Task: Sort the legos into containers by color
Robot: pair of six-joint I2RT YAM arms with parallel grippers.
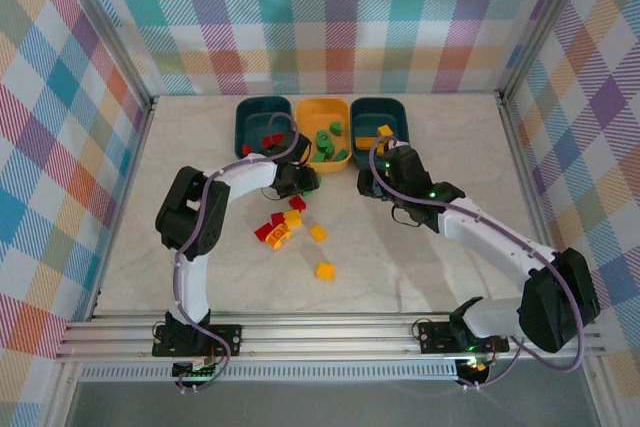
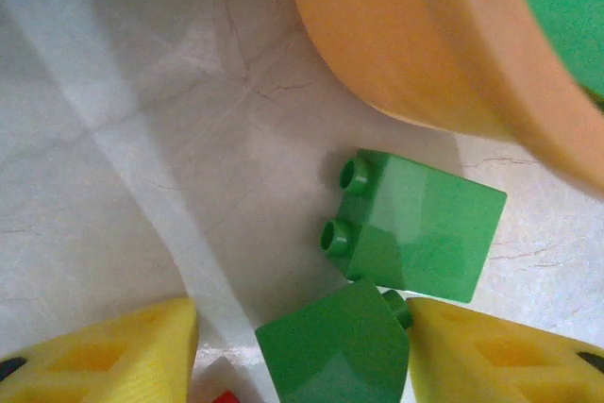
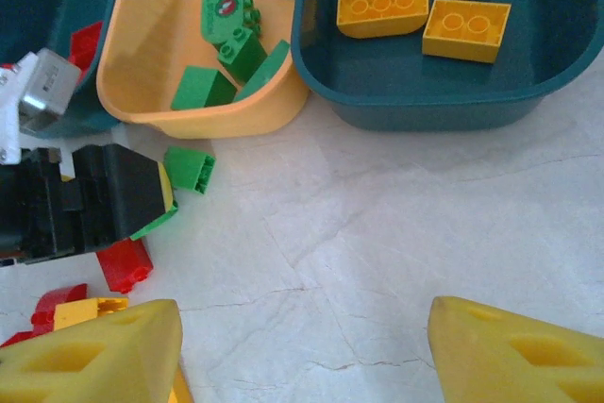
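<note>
Three containers stand at the back: a teal bin (image 1: 262,119) holding red legos, a yellow-orange bin (image 1: 322,132) holding green legos (image 3: 231,16), and a teal bin (image 1: 380,119) holding yellow legos (image 3: 382,7). My left gripper (image 1: 300,185) is low in front of the yellow-orange bin, straddling a green brick (image 2: 335,346). Its right finger (image 2: 491,356) touches the brick; a gap remains at the left finger (image 2: 123,356). A second green brick (image 2: 415,224) lies just beyond. My right gripper (image 3: 302,356) hangs open over bare table near the right teal bin.
Loose legos lie mid-table: red ones (image 1: 297,203) (image 1: 265,231), yellow ones (image 1: 292,218) (image 1: 318,233) (image 1: 325,271). A red brick (image 3: 123,266) sits beside the left gripper. Metal frame rails and plaid walls enclose the table.
</note>
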